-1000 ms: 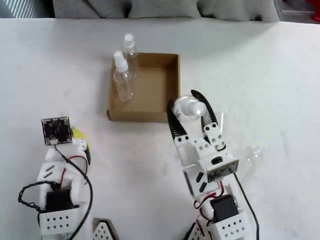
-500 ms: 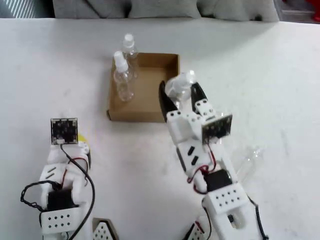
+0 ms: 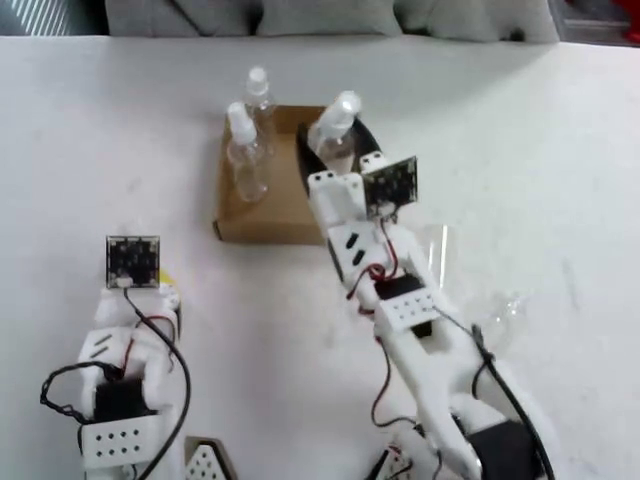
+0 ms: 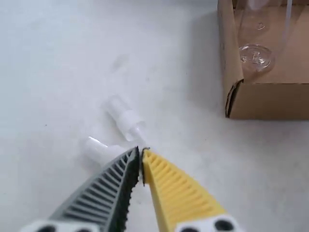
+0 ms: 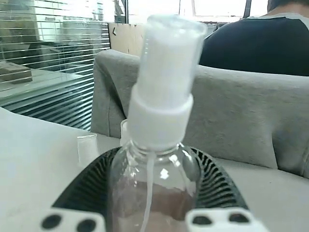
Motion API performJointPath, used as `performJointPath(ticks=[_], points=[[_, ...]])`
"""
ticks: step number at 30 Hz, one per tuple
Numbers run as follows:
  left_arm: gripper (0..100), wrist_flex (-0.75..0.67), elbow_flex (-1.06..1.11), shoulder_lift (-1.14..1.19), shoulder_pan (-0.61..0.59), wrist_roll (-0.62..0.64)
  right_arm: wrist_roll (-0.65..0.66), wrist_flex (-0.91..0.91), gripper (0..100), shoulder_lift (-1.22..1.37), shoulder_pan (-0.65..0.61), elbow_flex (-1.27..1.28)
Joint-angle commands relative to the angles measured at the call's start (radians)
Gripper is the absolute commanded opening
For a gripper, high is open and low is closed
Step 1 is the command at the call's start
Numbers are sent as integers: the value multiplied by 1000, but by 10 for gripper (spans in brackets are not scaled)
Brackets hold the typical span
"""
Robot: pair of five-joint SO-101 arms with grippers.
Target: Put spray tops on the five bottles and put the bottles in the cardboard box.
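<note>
My right gripper (image 3: 335,143) is shut on a clear bottle (image 3: 343,108) with a white spray top and holds it upright over the right half of the cardboard box (image 3: 290,215). In the right wrist view the black jaws hug the bottle's body (image 5: 154,193) below its spray top (image 5: 166,77). Two more topped bottles (image 3: 246,150) stand at the box's left side. My left gripper (image 4: 141,153) is shut and low over the table, its tips touching a loose white spray top (image 4: 123,121). In the high view the left gripper (image 3: 170,298) sits in front of the box's left corner.
A clear bottle without a top (image 3: 498,322) lies on the table to the right of the right arm. The left wrist view has the box's near corner (image 4: 251,99) and a bottle base (image 4: 256,55) inside it. A grey sofa back (image 5: 251,116) runs behind the table.
The right arm has carried the bottle from the box's front right corner back and left, over the box. The left arm has hardly moved.
</note>
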Motion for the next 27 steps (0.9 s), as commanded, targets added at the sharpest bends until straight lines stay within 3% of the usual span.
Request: performJointPath(ticks=[1, 12, 27], points=[[23, 6, -5, -8, -8, -8, -9, -110, 17, 145, 10, -114], [23, 6, -5, -8, -8, -8, -8, -252, 17, 532, 90, -358], [23, 2, -5, -8, -8, -8, 0, -371, 17, 952, 93, -727]])
